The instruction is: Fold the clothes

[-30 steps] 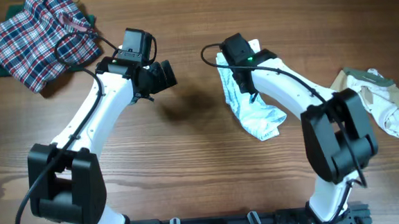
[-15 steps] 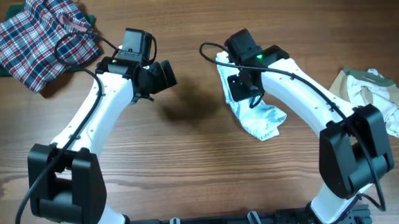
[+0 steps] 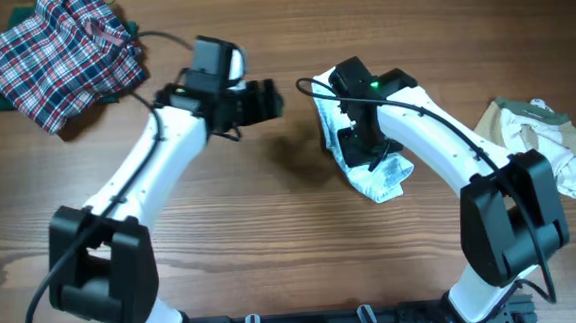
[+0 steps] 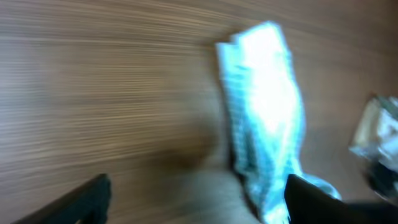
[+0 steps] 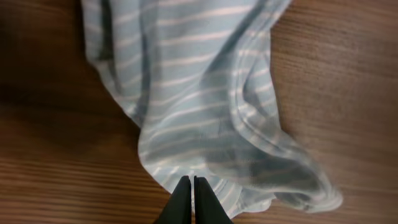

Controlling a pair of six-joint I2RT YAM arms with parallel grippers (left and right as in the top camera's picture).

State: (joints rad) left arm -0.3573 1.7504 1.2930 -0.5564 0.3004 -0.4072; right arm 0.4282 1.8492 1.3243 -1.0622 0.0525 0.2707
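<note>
Overhead, the striped garment lies crumpled in a long bunch on the wooden table, right of centre and directly under my right claw. That claw is clenched tight, its tips meeting above the garment's lower end and pinching nothing. My left claw hangs released, jaws wide, just beside the garment's upper end and aimed at it but not touching. The worry is my next grip: if it takes only a sliver of hem, I judge that a lift or a pull could slip the thin cloth free, or drag the whole bunch across the wood without spreading it. The layers are folded over each other, so I might catch one layer or several, and I cannot tell which. My left wrist view is blurred, so picking out a corner there is guesswork. The plaid garment sits well apart at the far left corner and the beige and white pile at the right edge, beyond my right arm. Neither blocks me.
</note>
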